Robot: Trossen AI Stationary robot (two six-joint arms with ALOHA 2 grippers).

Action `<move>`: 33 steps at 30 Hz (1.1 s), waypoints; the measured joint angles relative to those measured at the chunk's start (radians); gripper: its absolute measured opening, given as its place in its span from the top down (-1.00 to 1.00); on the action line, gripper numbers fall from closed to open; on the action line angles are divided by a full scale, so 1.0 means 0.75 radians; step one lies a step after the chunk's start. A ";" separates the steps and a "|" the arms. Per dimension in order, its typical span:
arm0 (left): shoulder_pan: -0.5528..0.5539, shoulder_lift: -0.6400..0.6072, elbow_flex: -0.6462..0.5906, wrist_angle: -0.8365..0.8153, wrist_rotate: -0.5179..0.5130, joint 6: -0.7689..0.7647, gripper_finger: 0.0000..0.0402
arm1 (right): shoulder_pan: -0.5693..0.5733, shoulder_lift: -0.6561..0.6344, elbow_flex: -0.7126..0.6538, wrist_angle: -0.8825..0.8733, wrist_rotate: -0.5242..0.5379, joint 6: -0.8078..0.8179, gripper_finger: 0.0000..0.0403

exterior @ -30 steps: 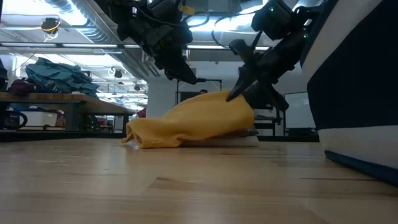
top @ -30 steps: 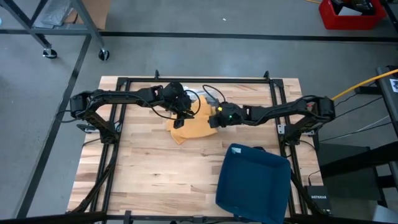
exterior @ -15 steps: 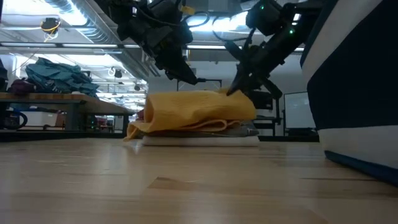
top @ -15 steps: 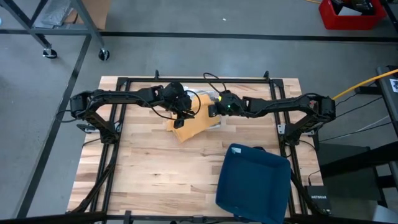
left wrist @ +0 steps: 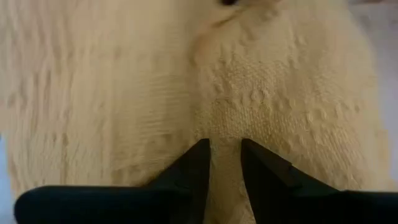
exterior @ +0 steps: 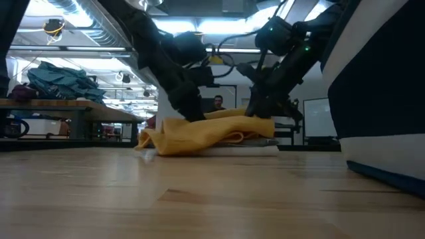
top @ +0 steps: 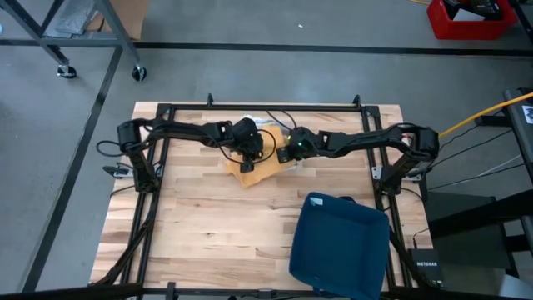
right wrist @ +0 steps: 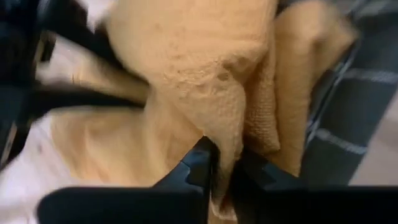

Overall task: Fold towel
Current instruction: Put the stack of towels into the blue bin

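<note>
Nearest the front edge of the wooden table (top: 208, 225) sits a dark blue bin (top: 340, 243), off to the right side and well apart from the work area. In the low view its wall (exterior: 378, 86) fills the right of the frame.

Farther back, near the middle of the table's rear half, lies the yellow towel (top: 258, 169), bunched and partly doubled over on itself. In the low view the towel (exterior: 206, 135) forms a low, rumpled mound resting on a pale flat layer (exterior: 226, 151) beneath it; what that layer is cannot be determined.

The left gripper (top: 249, 155) is down on the towel's left part. Its wrist view shows the fingers (left wrist: 193, 171) set a narrow gap apart with a ridge of towel fabric (left wrist: 267, 106) pinched between them.

The right gripper (top: 287, 156) meets the towel's right edge, just beside the left gripper. In its wrist view the fingers (right wrist: 200, 163) are drawn close together on a fold of towel (right wrist: 205, 68) that passes between them.

Beyond the table, the low view shows workbenches (exterior: 60, 106) with a heap of teal fabric (exterior: 63, 81) on top, and a person (exterior: 217, 103) partly visible behind the towel.
</note>
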 joint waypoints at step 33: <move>0.043 0.049 0.002 0.013 -0.008 -0.047 0.57 | -0.006 -0.116 -0.001 0.238 -0.006 0.054 0.63</move>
